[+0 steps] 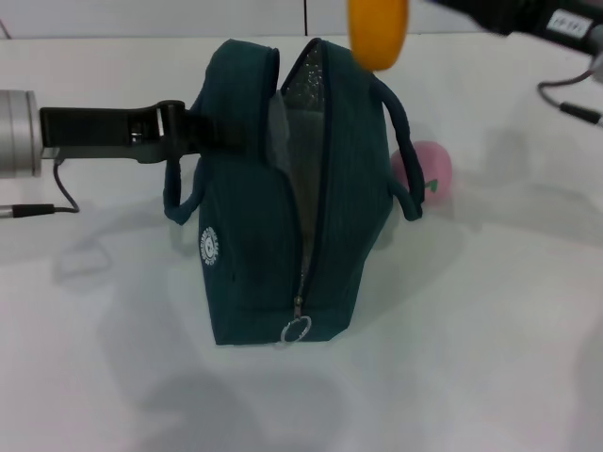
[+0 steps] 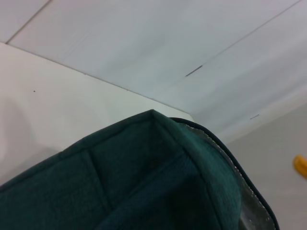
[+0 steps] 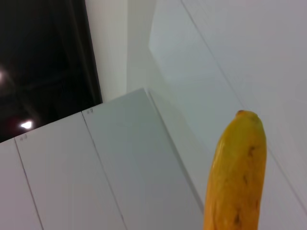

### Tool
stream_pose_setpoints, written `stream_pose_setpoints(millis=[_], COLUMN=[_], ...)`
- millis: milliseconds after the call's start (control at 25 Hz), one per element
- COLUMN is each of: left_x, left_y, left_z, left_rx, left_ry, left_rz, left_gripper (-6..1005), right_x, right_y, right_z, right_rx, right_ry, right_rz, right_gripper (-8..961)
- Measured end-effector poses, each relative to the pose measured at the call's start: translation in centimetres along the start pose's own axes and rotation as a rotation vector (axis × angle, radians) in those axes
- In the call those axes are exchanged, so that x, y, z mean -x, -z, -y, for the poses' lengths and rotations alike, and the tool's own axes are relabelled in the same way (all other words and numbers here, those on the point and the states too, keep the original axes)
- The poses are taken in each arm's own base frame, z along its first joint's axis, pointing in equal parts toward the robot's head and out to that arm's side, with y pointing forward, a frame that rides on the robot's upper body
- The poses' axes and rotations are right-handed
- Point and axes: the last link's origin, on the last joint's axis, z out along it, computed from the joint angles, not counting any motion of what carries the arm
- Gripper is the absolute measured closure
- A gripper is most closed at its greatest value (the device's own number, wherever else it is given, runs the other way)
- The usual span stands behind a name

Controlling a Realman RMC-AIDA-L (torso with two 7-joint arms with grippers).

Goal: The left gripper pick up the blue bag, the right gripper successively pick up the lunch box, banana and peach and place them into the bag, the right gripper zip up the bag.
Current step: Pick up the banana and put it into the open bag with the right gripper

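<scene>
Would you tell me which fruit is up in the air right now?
The banana, hanging above the open bag; the peach sits on the table beside it.

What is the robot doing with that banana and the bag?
The robot is packing food. Its left hand holds the blue bag by its left side, so the bag stands on the table with its top unzipped. The banana hangs just above the opening, carried by the right arm, ready to go in. The pink peach waits on the table to the right of the bag. Something clear, maybe the lunch box, already peeks from the opening.
</scene>
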Motion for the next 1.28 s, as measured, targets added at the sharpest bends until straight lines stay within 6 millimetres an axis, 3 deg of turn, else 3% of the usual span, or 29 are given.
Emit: stream_pose_setpoints(millis=[280,600,1280], left_x=[0.2,0.4,0.6], left_y=[-0.3,-0.4,-0.7], left_z=[-0.1,-0.1,-0.4], left_rx=[0.009,0.013,0.041], left_ry=[-0.002,-0.001,-0.001], left_rz=[0.003,0.002,0.009], left_gripper=[968,968,968], right_x=[-2.8,-5.2,-6.2], right_y=[-1.2,-1.3,-2.5], right_z=[0.1,0.3,-0.2], right_rx=[-0.005,-0.043,-0.012], right_ry=[-0.054,-0.052,-0.004], right_rz=[-0.021,-0.072,-0.060], right_gripper=[532,532,533])
